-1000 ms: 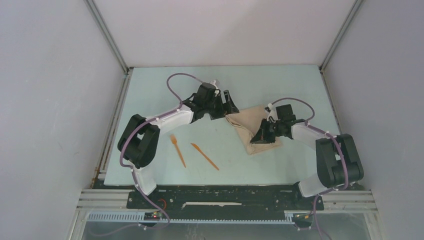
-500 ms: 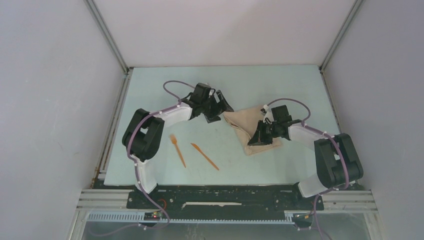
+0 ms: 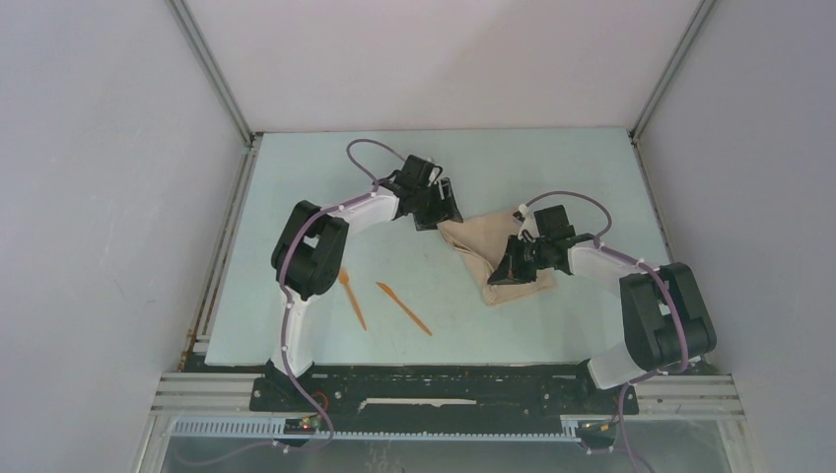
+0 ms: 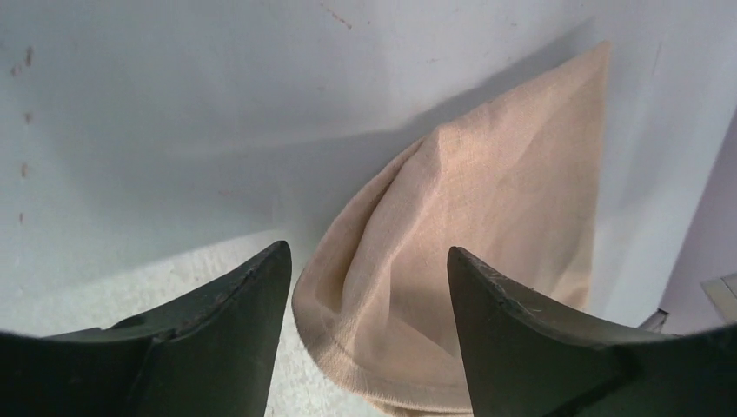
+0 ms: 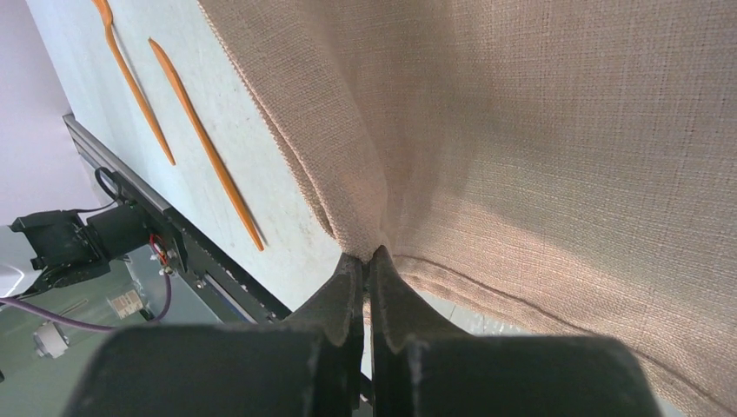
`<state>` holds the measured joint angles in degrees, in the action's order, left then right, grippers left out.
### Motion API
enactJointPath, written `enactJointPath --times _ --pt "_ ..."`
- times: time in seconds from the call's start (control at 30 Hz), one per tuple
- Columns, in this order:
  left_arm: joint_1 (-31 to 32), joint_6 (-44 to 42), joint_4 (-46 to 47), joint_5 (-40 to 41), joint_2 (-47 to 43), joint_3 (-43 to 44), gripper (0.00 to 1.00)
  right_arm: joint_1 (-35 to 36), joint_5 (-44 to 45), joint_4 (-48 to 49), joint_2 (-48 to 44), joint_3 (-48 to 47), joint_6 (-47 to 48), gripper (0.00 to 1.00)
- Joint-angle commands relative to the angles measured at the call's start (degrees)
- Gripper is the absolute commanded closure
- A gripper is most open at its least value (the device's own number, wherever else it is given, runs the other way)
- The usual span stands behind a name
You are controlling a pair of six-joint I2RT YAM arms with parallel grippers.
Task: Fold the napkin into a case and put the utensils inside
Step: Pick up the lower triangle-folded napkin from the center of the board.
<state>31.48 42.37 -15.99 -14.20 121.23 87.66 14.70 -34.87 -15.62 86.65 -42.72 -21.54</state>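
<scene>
over the pale worktop [image 3: 552,168], the top view shows the beige napkin [image 3: 485,246] lying folded and rumpled right of centre, between the two arms. the left claw [image 3: 441,209] sits at the cloth's far-left corner, and the right claw [image 3: 503,276] rests on its near-right part. the orange fork [image 3: 352,298] and knife [image 3: 404,308] lie side by side without touching on the near left, well apart from the napkin.

from the left wrist, the left claw [image 4: 367,261] stands spread, its dark fingers [image 4: 235,330] either side of a rounded, hemmed corner of the napkin [image 4: 513,182]; whether they touch the cloth cannot be told.

from the right wrist, the right claw [image 5: 366,261] is pressed together, pinching a gathered fold of the napkin [image 5: 539,130], with the fork [image 5: 130,82] and knife [image 5: 204,143] lying on the worktop [image 5: 256,156] beyond.
</scene>
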Motion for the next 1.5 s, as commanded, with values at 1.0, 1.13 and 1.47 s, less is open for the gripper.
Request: enactJointPath --times 1.0,1.13,1.47 --pt "1.58 -5.57 -14.02 7.58 -5.08 6.67 0.2 -0.46 0.74 2.78 -2.71 3.73 -2.37 1.0" --pt "0.14 -3.18 -5.28 3.34 -12.34 -3.16 0.17 -1.2 0.33 2.59 -2.71 3.84 -1.87 1.0" --pt "-0.57 6.08 11.35 -7.56 -13.36 -12.66 0.33 -1.69 0.17 2.55 -2.35 3.93 -1.59 1.0"
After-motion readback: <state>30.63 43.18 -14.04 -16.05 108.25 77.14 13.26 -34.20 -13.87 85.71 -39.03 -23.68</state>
